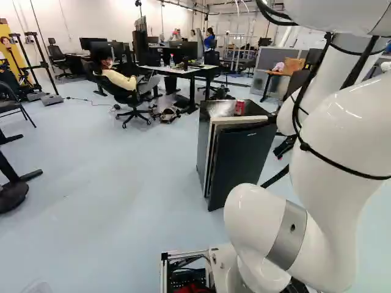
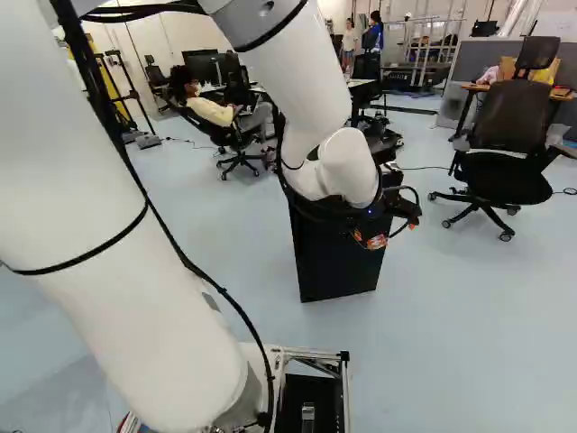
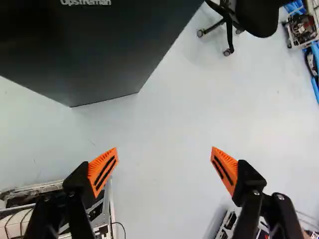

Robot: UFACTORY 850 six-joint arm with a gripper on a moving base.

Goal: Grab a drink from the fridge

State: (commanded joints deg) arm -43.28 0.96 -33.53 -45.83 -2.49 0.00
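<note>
Beside the fridge [image 1: 241, 162], spread jaws hang clear of its edges

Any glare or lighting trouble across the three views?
Left base view: bright highlights on the arm, reflections on the fridge top. Right base view: fridge nearly black, little detail. Wrist view: dark fridge against bright floor, orange pads distinct.

White walls [image 1: 49, 18] surround office chairs [image 2: 505, 162], desks [image 1: 183, 71] and pale blue floor [image 1: 110, 183].
</note>
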